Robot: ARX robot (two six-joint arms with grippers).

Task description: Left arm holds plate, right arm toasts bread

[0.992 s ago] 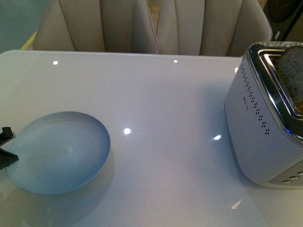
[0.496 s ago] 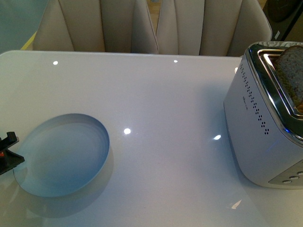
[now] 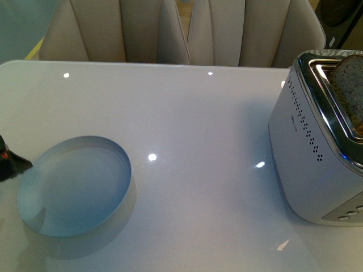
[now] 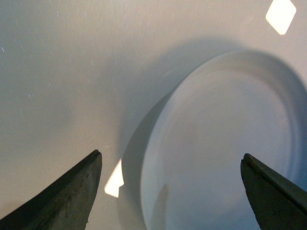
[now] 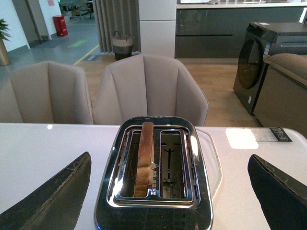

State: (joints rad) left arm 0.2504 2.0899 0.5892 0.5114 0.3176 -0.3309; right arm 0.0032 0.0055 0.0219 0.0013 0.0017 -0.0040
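Sitting on the white table (image 3: 187,124), the plate (image 3: 76,187) is not held by anything right now. The left gripper (image 4: 170,191) has its jaws spread wide, and nothing is between them yet. In the left wrist view the plate lies partly in the gap between the two jaws, closer to one jaw than the other, with its rim crossing the gap. Neither jaw touches it. In the front view only a small black bit of the left gripper shows, just beside the plate's edge.

The right gripper (image 5: 170,191) has its jaws spread wide too, and they hold nothing. The toaster (image 5: 153,172) sits right in the gap between those jaws, a little way off. The bread (image 5: 143,158) stands upright in one slot, and the other slot is empty. The bread pokes up out of the slot, so it looks popped up or not pushed down yet; I cannot tell which.

What could go wrong? The plate is smooth and the table is shiny. If the left jaws close while the rim is off to one side, one jaw may hit first and push the plate away. If the right jaws reach in crooked, they may bump the toaster or squash the bread.
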